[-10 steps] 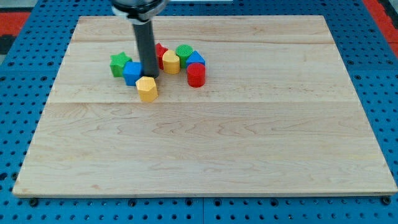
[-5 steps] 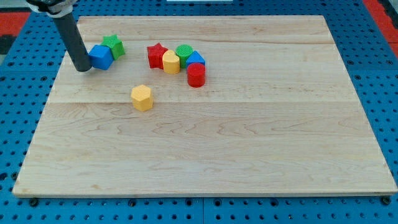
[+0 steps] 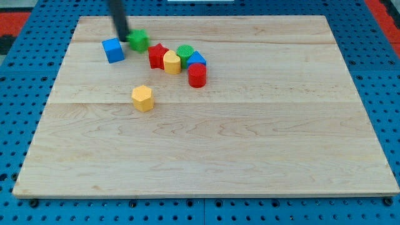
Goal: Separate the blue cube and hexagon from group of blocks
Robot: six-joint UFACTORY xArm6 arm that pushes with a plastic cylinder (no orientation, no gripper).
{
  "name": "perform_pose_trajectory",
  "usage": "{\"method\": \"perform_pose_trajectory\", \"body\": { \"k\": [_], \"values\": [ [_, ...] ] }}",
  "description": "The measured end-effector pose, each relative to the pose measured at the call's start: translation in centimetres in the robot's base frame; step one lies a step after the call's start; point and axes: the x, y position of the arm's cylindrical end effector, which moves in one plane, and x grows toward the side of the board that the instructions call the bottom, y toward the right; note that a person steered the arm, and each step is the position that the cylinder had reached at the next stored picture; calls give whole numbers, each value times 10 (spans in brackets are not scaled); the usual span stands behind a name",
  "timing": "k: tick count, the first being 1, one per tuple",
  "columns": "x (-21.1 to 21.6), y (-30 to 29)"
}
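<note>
The blue cube sits near the board's upper left. The yellow hexagon lies alone below it, toward the view's bottom. My tip is just above and right of the blue cube, between it and the green star, close to the star's left side. A cluster stands to the right: red star, yellow block, green cylinder, blue triangular block and red cylinder.
The wooden board lies on a blue pegboard surface. The green star is near the board's top edge.
My tip swept left and then to the upper right. The blue cube and green star left the cluster; the star now sits right of the tip. The yellow hexagon shifted slightly down-left.
</note>
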Motion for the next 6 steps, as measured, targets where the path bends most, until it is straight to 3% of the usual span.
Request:
{"method": "perform_pose_trajectory", "body": {
  "k": [1, 2, 3, 4, 5, 6],
  "values": [
    [28, 30],
    [48, -31],
    [90, -43],
    [39, -52],
    [15, -41],
    [22, -46]
  ]
}}
